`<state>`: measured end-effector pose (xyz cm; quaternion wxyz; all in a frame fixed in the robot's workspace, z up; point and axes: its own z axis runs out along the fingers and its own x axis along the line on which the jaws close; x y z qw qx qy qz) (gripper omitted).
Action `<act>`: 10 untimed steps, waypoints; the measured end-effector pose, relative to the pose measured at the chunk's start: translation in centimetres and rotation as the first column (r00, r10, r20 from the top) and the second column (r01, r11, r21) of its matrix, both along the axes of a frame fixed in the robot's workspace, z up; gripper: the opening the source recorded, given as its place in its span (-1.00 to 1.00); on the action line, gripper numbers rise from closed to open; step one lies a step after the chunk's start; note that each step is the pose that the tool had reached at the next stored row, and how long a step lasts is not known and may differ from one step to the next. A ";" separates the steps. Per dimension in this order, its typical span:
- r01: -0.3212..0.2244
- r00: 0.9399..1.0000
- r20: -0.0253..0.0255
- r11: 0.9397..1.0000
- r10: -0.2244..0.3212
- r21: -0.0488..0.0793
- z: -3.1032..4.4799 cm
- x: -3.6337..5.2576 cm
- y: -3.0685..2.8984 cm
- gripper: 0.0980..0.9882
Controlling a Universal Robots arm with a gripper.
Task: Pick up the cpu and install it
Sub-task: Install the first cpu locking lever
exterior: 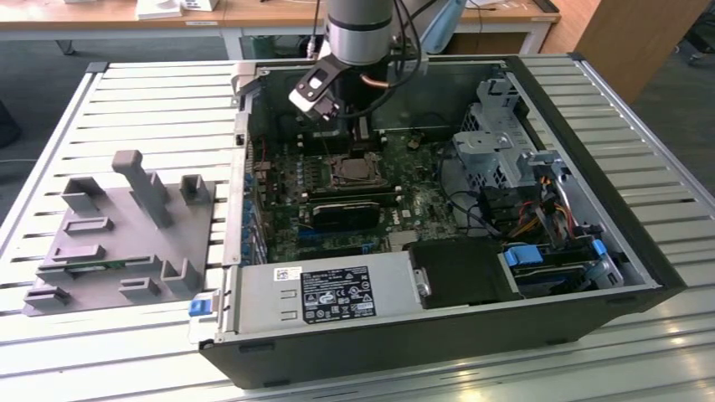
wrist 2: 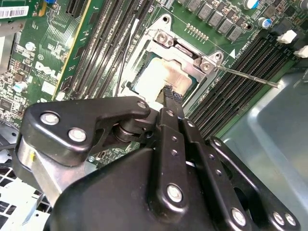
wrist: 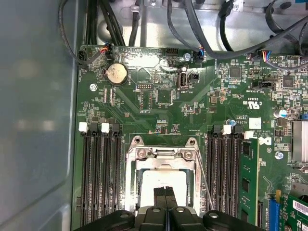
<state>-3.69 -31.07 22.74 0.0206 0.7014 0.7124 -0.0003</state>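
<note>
The cpu (wrist: 149, 185) lies flat inside the motherboard socket, its silver-grey top framed by the metal socket frame (wrist: 161, 153). In the exterior view the cpu (exterior: 355, 173) sits mid-board in the open computer case, with my gripper (exterior: 360, 149) directly over it. My gripper (wrist: 165, 193) is shut, the two black fingertips pressed together with nothing between them, at or just above the chip's top. The second wrist view has the same fingertips (wrist 2: 169, 94) over the cpu (wrist 2: 154, 77). Whether they touch it I cannot tell.
The thin socket lever (wrist 2: 245, 76) stands out to one side of the frame. Memory slots (wrist: 101, 178) flank the socket. The case wall (wrist: 33, 120) is close by. A drive cage (exterior: 497, 142), power supply (exterior: 313, 293) and grey fixture blocks (exterior: 123, 243) surround the area.
</note>
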 end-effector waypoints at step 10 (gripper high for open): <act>0.000 1.000 0.000 1.000 0.000 0.000 0.58 0.00 0.00 -0.98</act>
